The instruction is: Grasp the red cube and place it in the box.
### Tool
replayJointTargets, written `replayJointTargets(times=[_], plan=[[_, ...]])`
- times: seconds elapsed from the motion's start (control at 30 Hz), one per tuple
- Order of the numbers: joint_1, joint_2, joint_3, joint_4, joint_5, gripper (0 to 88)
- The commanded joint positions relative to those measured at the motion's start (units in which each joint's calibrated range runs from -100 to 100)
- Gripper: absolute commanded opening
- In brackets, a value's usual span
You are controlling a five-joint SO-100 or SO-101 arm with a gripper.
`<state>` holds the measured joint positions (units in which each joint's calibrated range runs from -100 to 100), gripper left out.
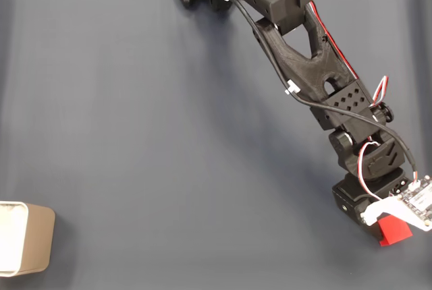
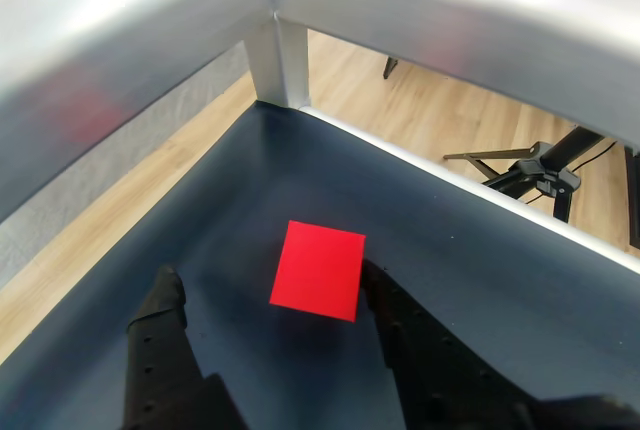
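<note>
Beside metal rails [image 2: 180,20], red cube [image 2: 318,270]

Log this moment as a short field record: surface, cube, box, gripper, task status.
surface: dark blue mat, with a metal frame at its corner in the wrist view
red cube: on the mat near the lower right corner of the fixed view, partly under the arm's wrist
box: at the lower left edge of the fixed view, far across the mat from the cube
gripper: open, one finger on each side of the cube; contact cannot be told
task status: cube not yet lifted, not in the box
</note>
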<state>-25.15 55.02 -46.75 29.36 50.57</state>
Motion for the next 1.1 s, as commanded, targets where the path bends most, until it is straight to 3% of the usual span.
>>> replayJointTargets(times=[0.0, 1.07], plan=[[-0.8, -1.1, -3.5, -0.3, -0.4, 39.4], [-1.5, -1.9, -2.2, 0.1, -0.4, 35.4]])
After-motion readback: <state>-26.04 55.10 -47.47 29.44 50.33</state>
